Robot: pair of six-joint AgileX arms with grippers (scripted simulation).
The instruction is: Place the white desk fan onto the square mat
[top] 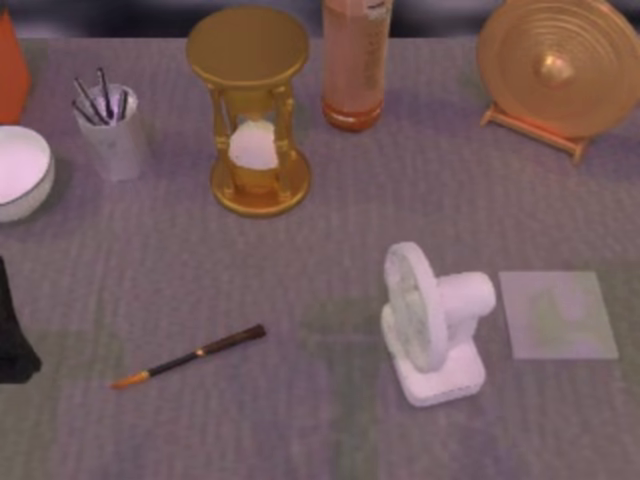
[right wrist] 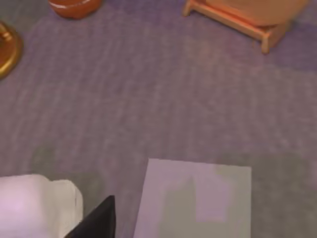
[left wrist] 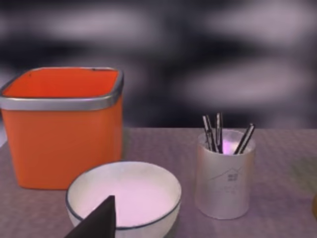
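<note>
On the table's right half, we find the white desk fan (top: 435,322) standing upright on its rounded square base, grille disc facing the table's left and motor housing pointing right. The square mat (top: 557,314) lies flat just beside it to the right, apart from the base; the fan is not on it. In the right wrist view the mat (right wrist: 195,200) is bare, with part of the fan (right wrist: 37,206) at its side.

We see our left arm only as a dark shape at the left edge of the top view, near the white bowl (top: 18,172). The left gripper (left wrist: 96,221) shows as one dark tip in its wrist view, over the bowl's near rim; we cannot tell how its fingers stand. The right gripper (right wrist: 96,220) likewise shows as a single dark tip, between fan and mat; its state we cannot tell either. Neither is seen touching the fan.

Elsewhere on the table (top: 330,240) we note: a white pen cup (top: 113,132) holding pens next to the bowl, an orange bin (left wrist: 62,124) behind the bowl at the far left, a gold hourglass (top: 255,115), an orange bottle (top: 355,65), and a gold disc on a wooden stand (top: 555,70) at the far right. A paintbrush (top: 190,355) lies flat, well left of the fan.
</note>
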